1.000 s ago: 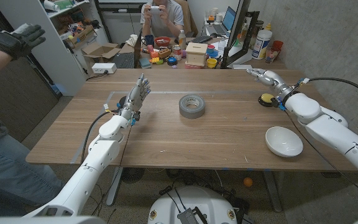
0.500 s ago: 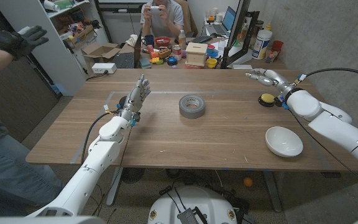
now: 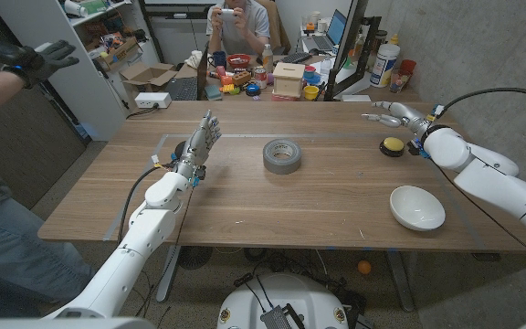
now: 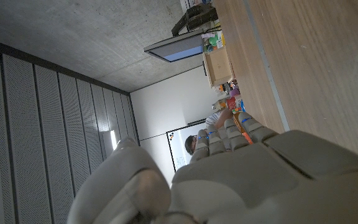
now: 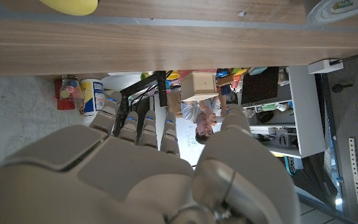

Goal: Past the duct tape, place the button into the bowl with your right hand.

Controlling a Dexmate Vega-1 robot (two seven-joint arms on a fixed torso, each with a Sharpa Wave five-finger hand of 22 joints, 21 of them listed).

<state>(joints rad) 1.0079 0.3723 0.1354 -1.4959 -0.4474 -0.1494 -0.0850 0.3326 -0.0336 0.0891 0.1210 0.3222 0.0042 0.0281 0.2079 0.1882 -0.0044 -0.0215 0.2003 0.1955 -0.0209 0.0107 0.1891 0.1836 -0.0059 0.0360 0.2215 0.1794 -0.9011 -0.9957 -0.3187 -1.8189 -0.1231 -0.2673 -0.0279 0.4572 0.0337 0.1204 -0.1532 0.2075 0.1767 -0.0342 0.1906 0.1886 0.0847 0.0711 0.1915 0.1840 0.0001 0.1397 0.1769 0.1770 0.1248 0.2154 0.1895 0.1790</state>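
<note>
step: reach for button (image 3: 392, 145), not yet grasped. right hand (image 3: 396, 112) above it, fingers spread, empty. next: lower, pinch, carry to bowl (image 3: 417, 207).

left hand (image 3: 205, 142) points forward, fingers straight and empty; right hand (image 3: 398, 113) hovers, fingers extended, holding nothing.

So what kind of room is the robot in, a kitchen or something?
Not a kitchen; it looks like a workshop or lab. Behind the long wooden table there is a cluttered desk with an open laptop, white storage shelves, and an open cardboard box.
</note>
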